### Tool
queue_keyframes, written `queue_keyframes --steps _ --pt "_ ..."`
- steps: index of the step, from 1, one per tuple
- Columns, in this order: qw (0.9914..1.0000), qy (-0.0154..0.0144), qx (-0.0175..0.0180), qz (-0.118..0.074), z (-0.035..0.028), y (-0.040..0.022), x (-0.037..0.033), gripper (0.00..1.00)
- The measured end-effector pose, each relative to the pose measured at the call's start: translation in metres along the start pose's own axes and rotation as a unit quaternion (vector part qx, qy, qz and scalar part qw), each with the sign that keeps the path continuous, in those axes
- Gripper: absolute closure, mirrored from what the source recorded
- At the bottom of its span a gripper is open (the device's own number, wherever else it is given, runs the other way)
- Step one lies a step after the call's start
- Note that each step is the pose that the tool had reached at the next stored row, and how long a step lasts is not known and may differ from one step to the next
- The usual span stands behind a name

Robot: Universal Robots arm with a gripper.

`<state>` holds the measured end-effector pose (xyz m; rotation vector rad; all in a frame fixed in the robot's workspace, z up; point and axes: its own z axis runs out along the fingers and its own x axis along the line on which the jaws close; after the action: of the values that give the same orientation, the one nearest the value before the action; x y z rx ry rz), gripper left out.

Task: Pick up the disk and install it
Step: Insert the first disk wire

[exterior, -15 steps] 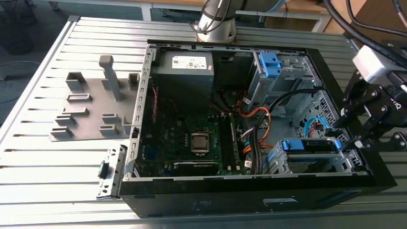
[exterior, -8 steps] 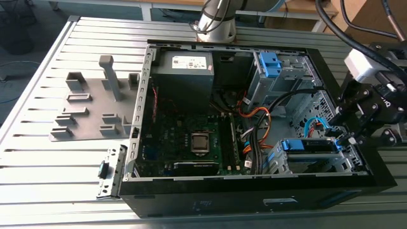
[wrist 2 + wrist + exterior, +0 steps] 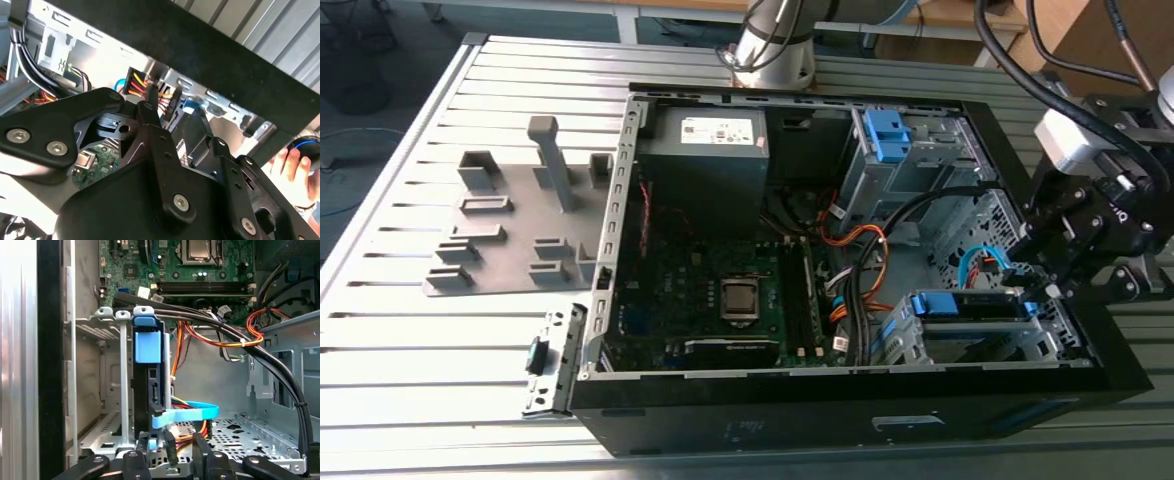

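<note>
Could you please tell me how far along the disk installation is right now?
Done: the disk already stands on edge in the drive cage. In hand: nothing; the hand sits open just beside the disk. Left: whether it is fully seated, I cannot tell.
</note>
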<state>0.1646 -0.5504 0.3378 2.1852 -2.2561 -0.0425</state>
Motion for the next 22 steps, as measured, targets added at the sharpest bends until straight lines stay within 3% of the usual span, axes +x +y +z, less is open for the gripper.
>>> queue_keyframes --steps 9,16,22 --pt "1.0 0.0 0.0 0.0 0.0002 -0.001 -0.0012 0.54" --pt "1.0 0.0 0.0 0.0 0.0002 -0.001 -0.0012 0.84" --pt "1.0 0.0 0.0 0.0 0.0002 -0.001 -0.0012 0.84"
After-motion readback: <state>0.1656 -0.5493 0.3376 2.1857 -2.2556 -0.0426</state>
